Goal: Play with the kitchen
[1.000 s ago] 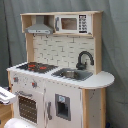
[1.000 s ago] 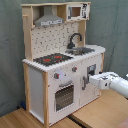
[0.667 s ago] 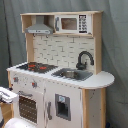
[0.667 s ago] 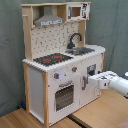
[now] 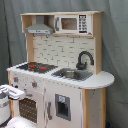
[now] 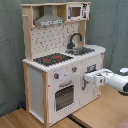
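Observation:
The kitchen (image 5: pixel 60 75) (image 6: pixel 60 65) stands upright, white with light-wood sides. On its counter are a red-ringed black stovetop (image 5: pixel 36 66) (image 6: pixel 52 59), a sink (image 5: pixel 74 74) and a black faucet (image 5: pixel 84 59) (image 6: pixel 75 40). A grey hood (image 6: pixel 48 20) and a small microwave (image 5: pixel 72 23) sit up top. My gripper (image 6: pixel 86 77) reaches in from the second exterior view's right. It sits well out in front of the kitchen, short of the front panel. In the first exterior view the gripper (image 5: pixel 6 91) shows at the left edge.
The kitchen stands on a wooden table (image 6: pixel 100 112) whose planks run toward the second exterior view's front. A grey curtain (image 5: pixel 115 50) hangs behind it. A white part of the arm (image 5: pixel 19 123) shows at the first exterior view's bottom left.
The arm has moved toward the kitchen's front, leftward in the second exterior view, bringing the gripper nearer the panel by the oven door. The kitchen has not changed.

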Available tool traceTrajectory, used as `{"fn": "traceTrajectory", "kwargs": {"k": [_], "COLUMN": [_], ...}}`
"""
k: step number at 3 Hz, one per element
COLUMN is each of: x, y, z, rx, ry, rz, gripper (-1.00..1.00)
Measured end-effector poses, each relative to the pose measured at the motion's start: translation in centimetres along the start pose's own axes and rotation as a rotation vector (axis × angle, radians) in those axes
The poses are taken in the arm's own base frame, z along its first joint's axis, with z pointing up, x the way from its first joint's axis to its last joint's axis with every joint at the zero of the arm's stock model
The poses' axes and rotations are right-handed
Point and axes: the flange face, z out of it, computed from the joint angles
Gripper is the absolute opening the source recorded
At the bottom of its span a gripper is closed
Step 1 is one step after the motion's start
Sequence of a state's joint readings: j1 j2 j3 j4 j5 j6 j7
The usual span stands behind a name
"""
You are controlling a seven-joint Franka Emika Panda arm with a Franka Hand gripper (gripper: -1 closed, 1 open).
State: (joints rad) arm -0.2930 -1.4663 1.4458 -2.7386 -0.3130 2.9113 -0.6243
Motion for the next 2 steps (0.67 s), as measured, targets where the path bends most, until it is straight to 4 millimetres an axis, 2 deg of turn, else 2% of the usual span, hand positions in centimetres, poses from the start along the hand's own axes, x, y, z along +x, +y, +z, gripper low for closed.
{"fn": "traceTrajectory", "kwargs": {"k": [2], "x": [-1.0], "y": [0.0], "z": [4.0], "rx": [-0.018], "ry": [0.045], "rz": [0.0], "gripper": [1.0]}}
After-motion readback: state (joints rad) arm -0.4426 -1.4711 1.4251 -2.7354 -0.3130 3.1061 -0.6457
